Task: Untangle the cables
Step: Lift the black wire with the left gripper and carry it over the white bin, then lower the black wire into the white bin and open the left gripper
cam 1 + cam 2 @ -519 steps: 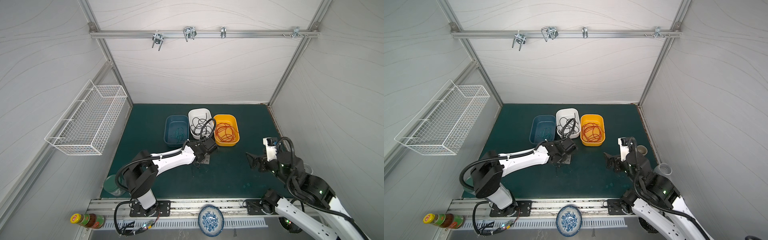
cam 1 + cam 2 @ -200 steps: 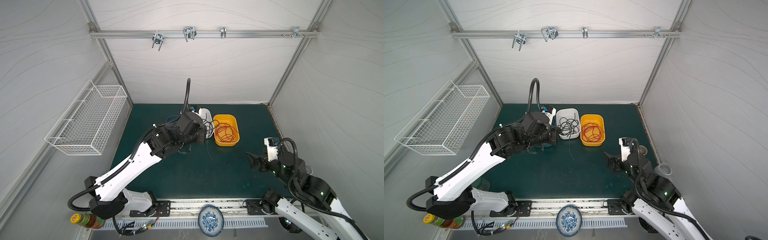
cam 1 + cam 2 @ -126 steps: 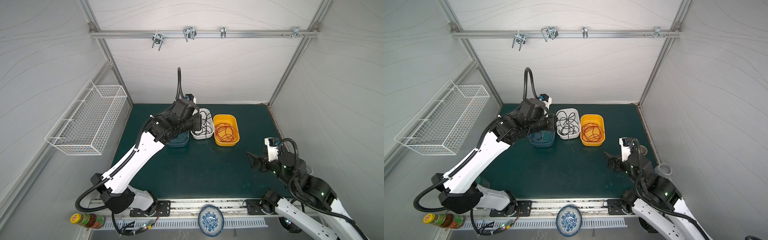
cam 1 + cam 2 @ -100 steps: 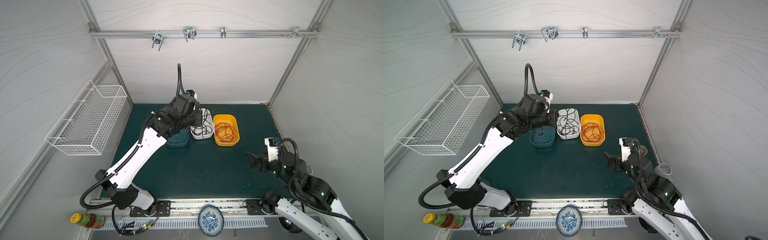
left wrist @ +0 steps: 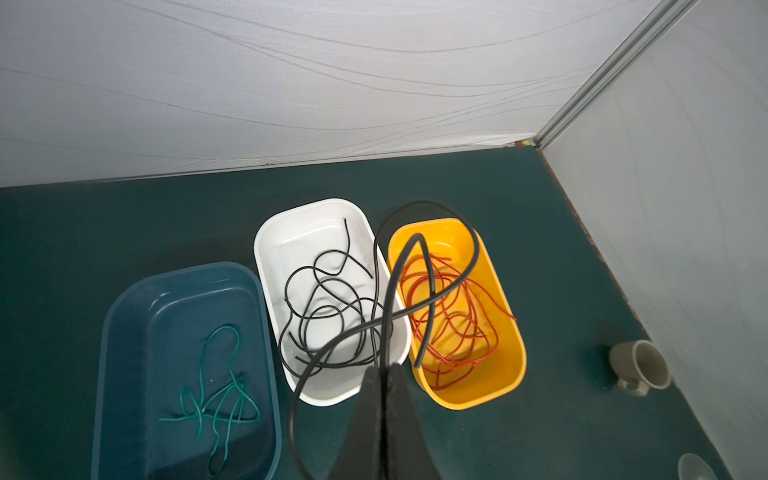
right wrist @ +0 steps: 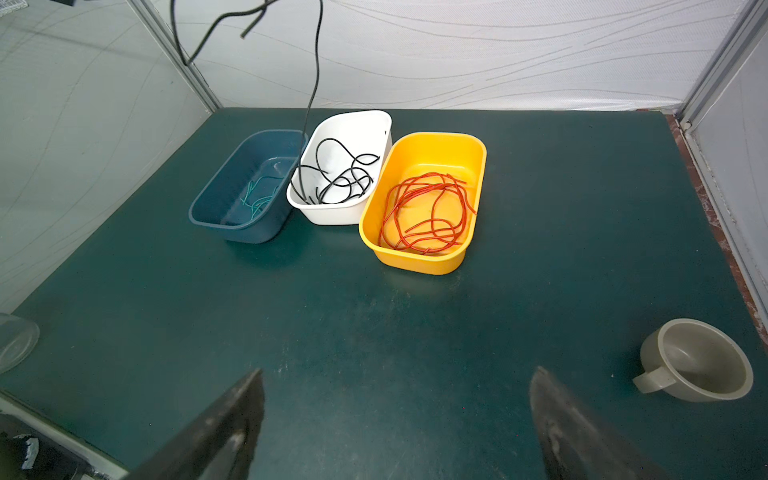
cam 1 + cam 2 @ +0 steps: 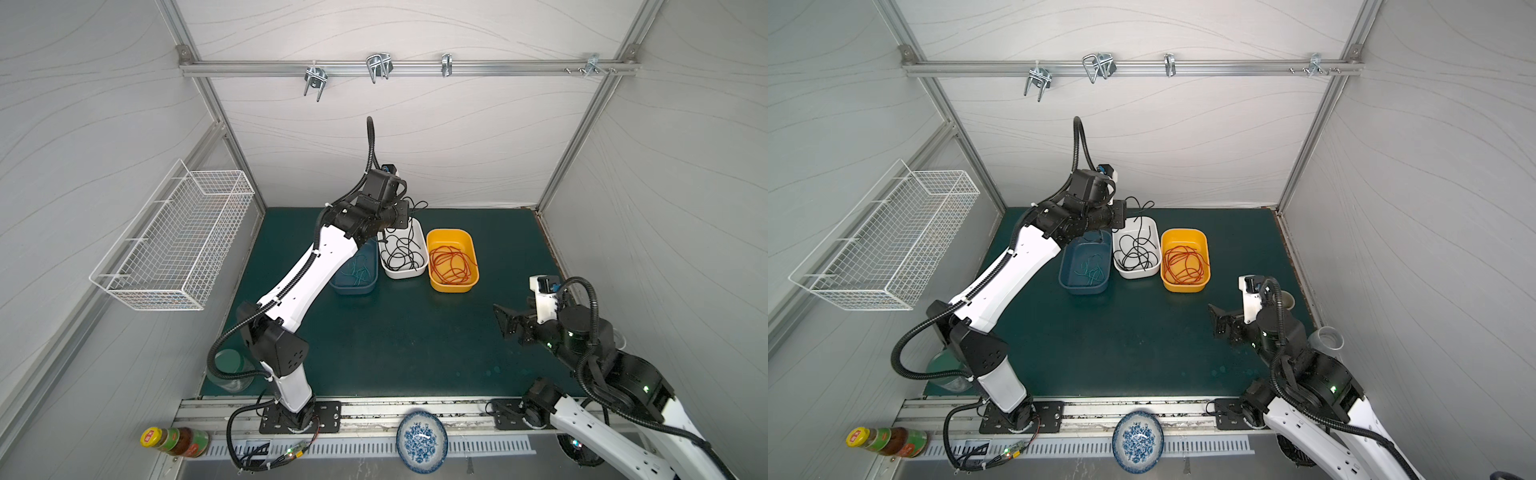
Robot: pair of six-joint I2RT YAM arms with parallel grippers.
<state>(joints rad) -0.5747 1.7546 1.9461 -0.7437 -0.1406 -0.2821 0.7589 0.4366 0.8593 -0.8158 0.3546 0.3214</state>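
Dangling from the closed left gripper (image 5: 384, 368), black cable (image 5: 388, 324), above white tub (image 5: 307, 224)

Pretty clearly a robotics lab test cell, not a home. White panel walls (image 7: 457, 137) sit in aluminium framing (image 7: 586, 129), with a rail (image 7: 498, 67) of hooks (image 7: 377, 66) overhead. A left arm (image 7: 316, 270) and a right arm (image 7: 590, 332) are bolted to a metal base strip (image 7: 415, 409) at a green-matted table (image 7: 395, 332). There's a wire basket (image 7: 187, 232) on the side wall, and a sauce bottle (image 7: 174, 441) and a plate (image 7: 422, 441) out front.
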